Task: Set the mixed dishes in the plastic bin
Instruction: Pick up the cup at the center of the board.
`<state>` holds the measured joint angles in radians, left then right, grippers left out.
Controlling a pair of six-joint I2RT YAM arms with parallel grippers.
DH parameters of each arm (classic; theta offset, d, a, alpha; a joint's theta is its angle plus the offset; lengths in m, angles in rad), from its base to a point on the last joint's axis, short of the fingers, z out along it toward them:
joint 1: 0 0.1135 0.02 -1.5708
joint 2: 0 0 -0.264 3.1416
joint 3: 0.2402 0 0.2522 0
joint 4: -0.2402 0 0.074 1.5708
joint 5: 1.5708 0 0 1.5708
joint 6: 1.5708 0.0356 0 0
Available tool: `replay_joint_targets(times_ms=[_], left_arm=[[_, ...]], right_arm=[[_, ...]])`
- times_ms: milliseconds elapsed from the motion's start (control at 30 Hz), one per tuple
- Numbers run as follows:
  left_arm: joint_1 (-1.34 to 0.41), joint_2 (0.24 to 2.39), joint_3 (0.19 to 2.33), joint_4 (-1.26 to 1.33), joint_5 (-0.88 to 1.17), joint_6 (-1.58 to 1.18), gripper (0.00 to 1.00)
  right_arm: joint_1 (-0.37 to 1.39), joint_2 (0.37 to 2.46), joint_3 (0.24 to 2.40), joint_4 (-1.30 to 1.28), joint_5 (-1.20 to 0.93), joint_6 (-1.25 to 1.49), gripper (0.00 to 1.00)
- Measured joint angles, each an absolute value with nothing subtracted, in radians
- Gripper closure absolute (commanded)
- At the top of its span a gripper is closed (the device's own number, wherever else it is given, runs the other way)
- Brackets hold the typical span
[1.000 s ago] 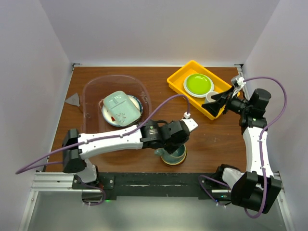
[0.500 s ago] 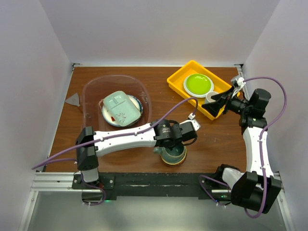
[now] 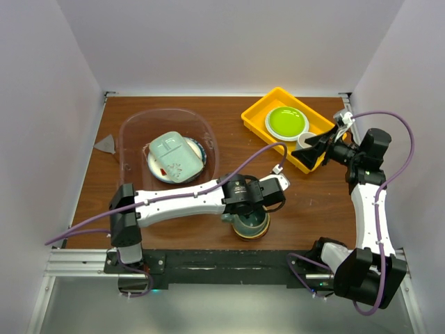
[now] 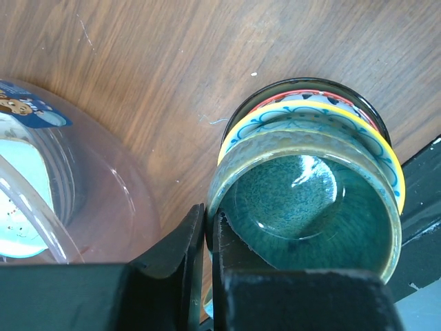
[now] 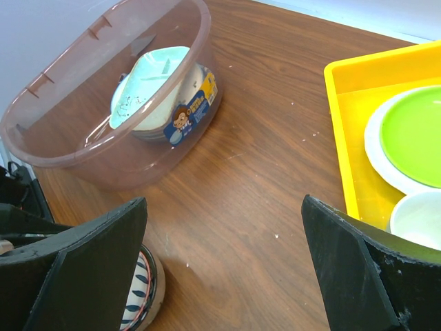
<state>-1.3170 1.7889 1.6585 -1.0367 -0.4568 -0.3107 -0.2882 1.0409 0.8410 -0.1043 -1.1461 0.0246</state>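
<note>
Plastic bin holds a mint dish on plates. Right of the bin, left gripper pinches the rim of the teal bowl — top of a stack; farther right, right gripper gapes open.

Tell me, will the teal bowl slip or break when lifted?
Probably slippery: the teal bowl looks shiny glazed, and the left end effector pinches only its thin rim. Likely breakable pottery. It may tilt, hanging from one side.

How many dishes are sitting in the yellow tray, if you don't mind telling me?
3 in the yellow tray: the lime-green plate near its middle, the larger white plate under it, and the small white cup beside it towards the near edge. None seems hidden.
</note>
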Motion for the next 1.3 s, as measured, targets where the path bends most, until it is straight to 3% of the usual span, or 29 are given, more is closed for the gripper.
replay_joint_targets(times_ms=[767,1300], left_arm=[[-1.309,1.659,1.739,-1.037,-0.521,-0.264,1.0],[-1.103,1.525,1.766,-1.002,-0.508,-0.165,1.0]], right_arm=[[-0.289,1.041,0.841,-0.106,-1.147,0.023,0.02],[-0.289,1.041,0.841,-0.109,-1.147,0.022,0.02]])
